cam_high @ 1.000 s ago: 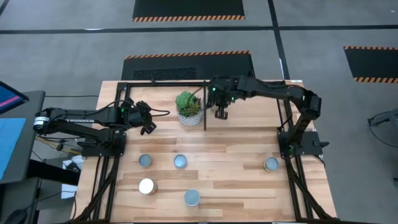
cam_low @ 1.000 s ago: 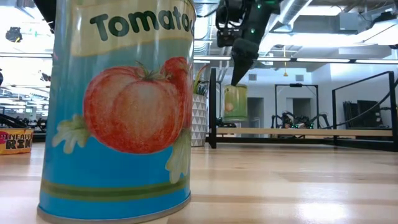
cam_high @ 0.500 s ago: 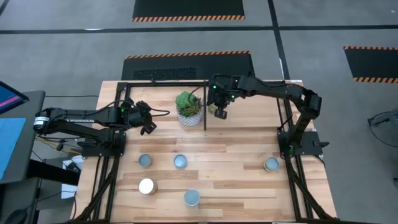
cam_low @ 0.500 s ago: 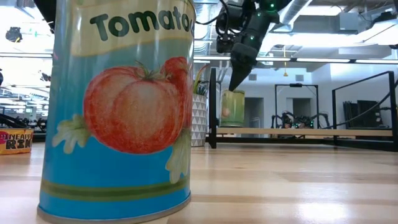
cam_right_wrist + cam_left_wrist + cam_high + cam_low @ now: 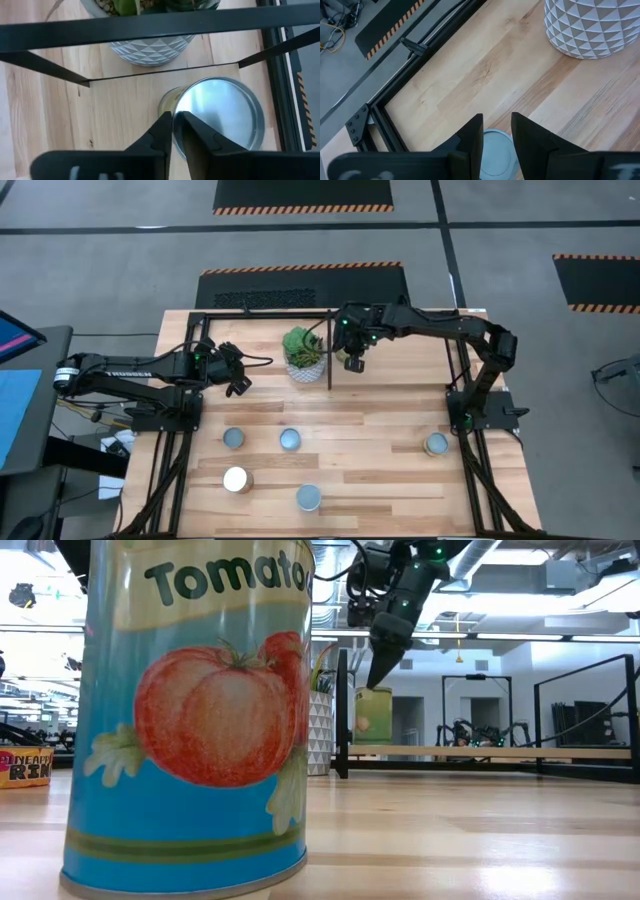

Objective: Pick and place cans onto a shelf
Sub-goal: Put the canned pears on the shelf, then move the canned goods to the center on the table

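My right gripper [image 5: 352, 361] is slightly open at a green-labelled can [image 5: 374, 718] with a silver top [image 5: 220, 115]. It stands over the shelf's wooden board [image 5: 500, 752], just right of the black centre bar [image 5: 329, 352]. My left gripper [image 5: 239, 383] is open and empty over the table's left half, near the shelf's left end. Several cans stand upright on the near table, pale-blue tops among them [image 5: 233, 438] [image 5: 290, 440] [image 5: 309, 498]. One can stands at the right [image 5: 436, 444]. My right gripper has the can's top rim [image 5: 171, 107] between its two fingers, at one side of the can. The fingers [image 5: 384, 648] come from above, slanting down. The can stands about upright below them, its bottom on the shelf board.
A green succulent in a white patterned pot [image 5: 304, 352] stands just left of the centre bar, close to the green-labelled can. A big tomato-labelled can [image 5: 190, 710] fills the low view's left. The shelf's black frame [image 5: 262, 314] runs along the far edge.
My right gripper has gone down a little toward the shelf board and tipped slightly, carrying the can. The can now stands lower and a little nearer the centre bar than before.
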### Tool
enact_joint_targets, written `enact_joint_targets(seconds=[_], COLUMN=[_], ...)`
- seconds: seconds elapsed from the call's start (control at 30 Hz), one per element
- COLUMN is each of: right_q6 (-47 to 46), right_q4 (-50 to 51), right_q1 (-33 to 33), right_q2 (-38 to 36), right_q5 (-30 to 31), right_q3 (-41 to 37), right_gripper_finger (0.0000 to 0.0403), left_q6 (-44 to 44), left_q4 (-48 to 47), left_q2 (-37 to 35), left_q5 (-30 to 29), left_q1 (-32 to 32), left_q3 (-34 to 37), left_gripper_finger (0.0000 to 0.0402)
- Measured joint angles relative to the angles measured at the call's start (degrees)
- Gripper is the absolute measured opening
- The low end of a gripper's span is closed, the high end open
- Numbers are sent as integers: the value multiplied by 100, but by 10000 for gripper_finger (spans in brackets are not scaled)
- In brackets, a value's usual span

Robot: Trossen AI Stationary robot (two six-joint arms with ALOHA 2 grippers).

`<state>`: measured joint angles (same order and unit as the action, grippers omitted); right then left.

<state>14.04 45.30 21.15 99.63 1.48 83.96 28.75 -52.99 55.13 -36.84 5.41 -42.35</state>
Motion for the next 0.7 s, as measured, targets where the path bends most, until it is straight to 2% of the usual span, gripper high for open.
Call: enact_joint_targets(seconds=[0.23, 0.47, 0.7], right_q6=[12, 11, -2], right_q4=[-189, -152, 666], right_q1=[0, 0, -7], right_q2=[0, 0, 2], right_q5=[45, 52, 192], right_q3=[0, 13, 818], right_gripper_finger=[91, 93, 93], left_q6=[0, 0, -119], left_q4=[0, 0, -2], left_q2=[0, 0, 0], left_q5=[2, 9, 667], left_q1=[0, 0, -1], left_q3=[0, 0, 0], left_gripper_finger=[91, 91, 91])
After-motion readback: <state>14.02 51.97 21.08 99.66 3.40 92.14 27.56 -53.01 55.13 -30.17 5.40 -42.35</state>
